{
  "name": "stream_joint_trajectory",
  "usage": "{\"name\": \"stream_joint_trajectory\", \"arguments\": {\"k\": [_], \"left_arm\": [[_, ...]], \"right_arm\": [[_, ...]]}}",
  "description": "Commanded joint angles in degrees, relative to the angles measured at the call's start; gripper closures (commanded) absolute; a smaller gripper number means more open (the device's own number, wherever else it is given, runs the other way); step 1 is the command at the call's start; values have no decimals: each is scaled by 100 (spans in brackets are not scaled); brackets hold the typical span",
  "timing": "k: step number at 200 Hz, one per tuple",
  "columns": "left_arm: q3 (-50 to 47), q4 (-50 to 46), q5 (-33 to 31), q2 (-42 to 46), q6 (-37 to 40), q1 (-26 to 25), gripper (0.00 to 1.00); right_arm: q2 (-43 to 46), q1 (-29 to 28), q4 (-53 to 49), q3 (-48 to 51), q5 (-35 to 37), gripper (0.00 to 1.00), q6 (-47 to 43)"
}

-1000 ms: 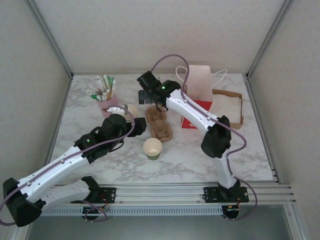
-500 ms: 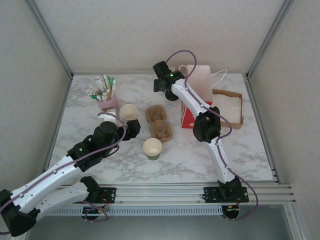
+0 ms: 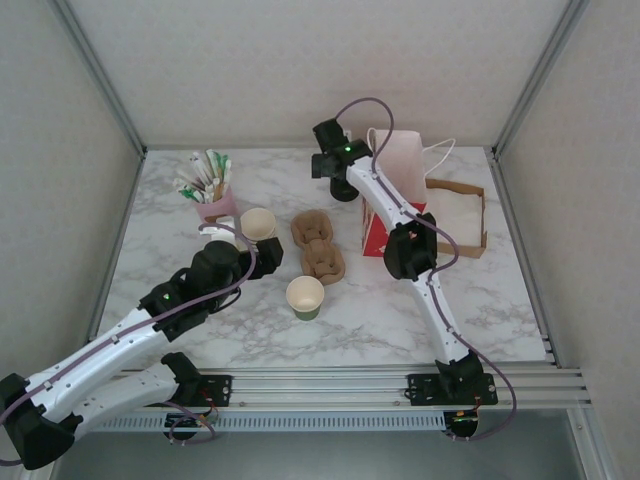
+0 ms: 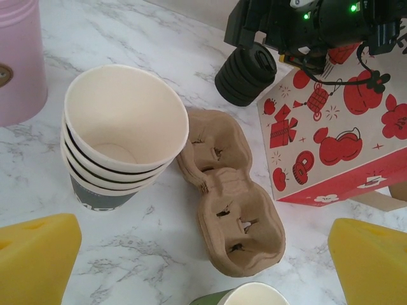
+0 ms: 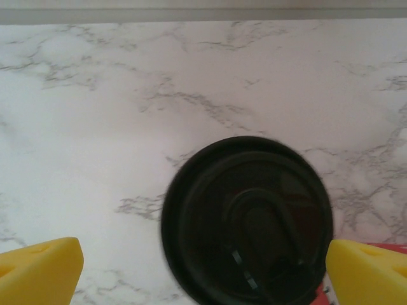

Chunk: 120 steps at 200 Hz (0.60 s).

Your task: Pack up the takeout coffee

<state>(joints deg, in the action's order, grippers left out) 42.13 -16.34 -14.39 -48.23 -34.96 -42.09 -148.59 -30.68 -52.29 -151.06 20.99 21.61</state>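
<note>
Single paper cup (image 3: 305,297) stands upright and unlidded, mid-tabletop toward the near edge, just near of the cardboard cup carrier (image 3: 318,246). It touches nothing. It sits apart from the nested cup stack (image 3: 257,224), probably so a lid can go on.

Black lid stack (image 5: 247,219) is toward the far edge, beside the red-and-white paper bag (image 3: 398,165). Right gripper (image 3: 338,172) hovers straight over it, fingers spread wide and holding nothing. Likely lined up to lift the top lid.

Left gripper (image 3: 265,257) is also spread wide and empty, hanging between the nested stack and the carrier. Looks like waiting, or ready to steady the cup.
</note>
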Motion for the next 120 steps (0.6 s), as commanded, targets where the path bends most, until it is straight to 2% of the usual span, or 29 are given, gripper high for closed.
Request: {"name": "stream_joint_trajectory", "arguments": {"k": [1, 48, 120], "left_arm": [[-30, 129, 6, -53, 7, 69, 0], [-21, 168, 67, -155, 7, 80, 0], [51, 191, 95, -292, 24, 89, 0]], "right_arm": [[-111, 161, -52, -92, 85, 1, 1], [-119, 275, -49, -57, -8, 2, 49], [-135, 371, 202, 114, -713, 6, 21]]}}
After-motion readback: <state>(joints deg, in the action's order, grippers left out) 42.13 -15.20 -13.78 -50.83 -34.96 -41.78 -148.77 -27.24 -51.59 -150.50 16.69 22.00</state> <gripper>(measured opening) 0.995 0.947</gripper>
